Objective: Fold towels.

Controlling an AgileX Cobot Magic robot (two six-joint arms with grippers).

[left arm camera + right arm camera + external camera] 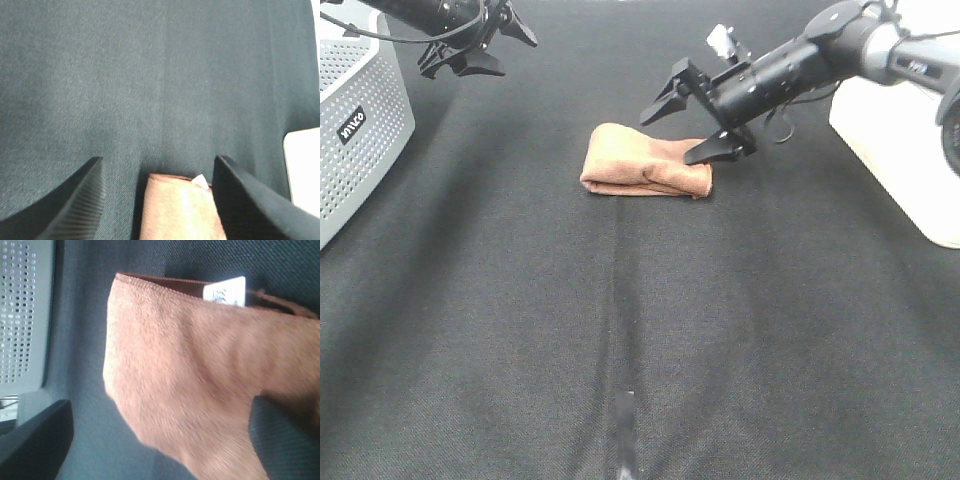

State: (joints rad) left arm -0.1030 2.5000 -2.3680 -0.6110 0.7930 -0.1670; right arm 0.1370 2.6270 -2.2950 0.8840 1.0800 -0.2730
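Note:
The brown towel [645,162] lies folded into a small thick bundle on the black tabletop, a little behind the middle. My right gripper [692,125] is open and hovers just over the towel's right end, one finger low beside that end. In the right wrist view the towel [190,380] fills the space between the spread fingers [35,440], and its white tag [225,290] shows at one edge. My left gripper [485,45] is open and empty at the back left, away from the towel. The left wrist view shows the towel [180,210] far off between its fingers [75,200].
A grey perforated box [360,120] stands at the left edge and also shows in the right wrist view [25,315]. A white box [900,150] stands at the right edge and shows in the left wrist view [302,165]. Black cloth [640,330] covers the table.

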